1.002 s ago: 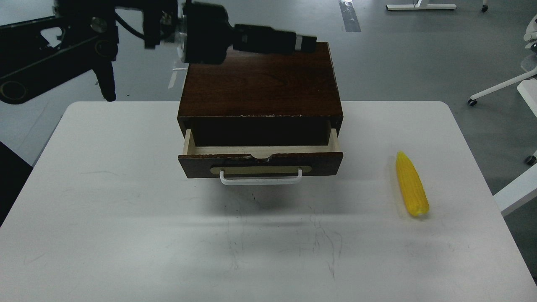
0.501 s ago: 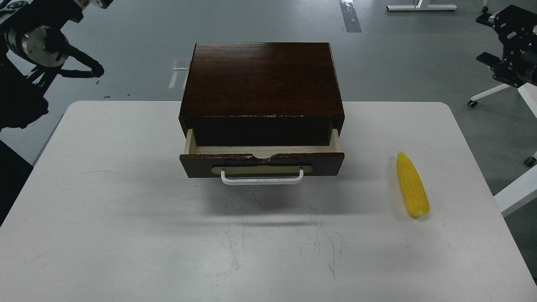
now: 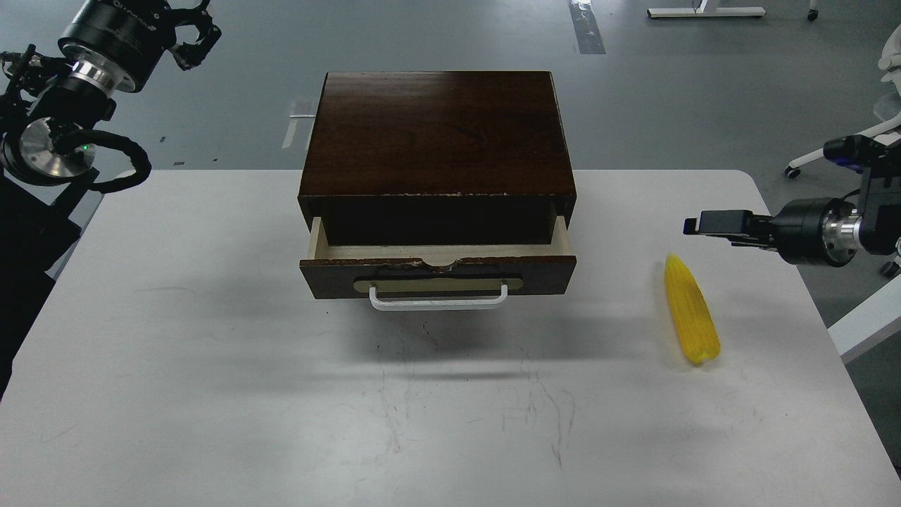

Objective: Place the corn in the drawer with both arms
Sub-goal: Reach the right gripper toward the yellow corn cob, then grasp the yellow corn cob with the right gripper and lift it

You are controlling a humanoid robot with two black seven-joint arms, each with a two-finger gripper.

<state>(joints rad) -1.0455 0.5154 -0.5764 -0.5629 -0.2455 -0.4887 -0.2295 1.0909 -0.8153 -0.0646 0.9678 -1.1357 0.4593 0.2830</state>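
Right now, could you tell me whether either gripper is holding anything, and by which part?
Nothing is held. The corn lies alone on the table; the right gripper hangs above it, and the left gripper is raised far left.

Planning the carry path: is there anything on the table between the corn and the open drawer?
Nothing: in the head view, only bare white table separates the corn from the drawer.

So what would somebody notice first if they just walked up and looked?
Probably the bright yellow corn, lying alone on the right side of the white table. Next, the dark wooden drawer in the middle, pulled partly open with its white handle facing us. A black arm is moving at each side, the right tool just above the corn.
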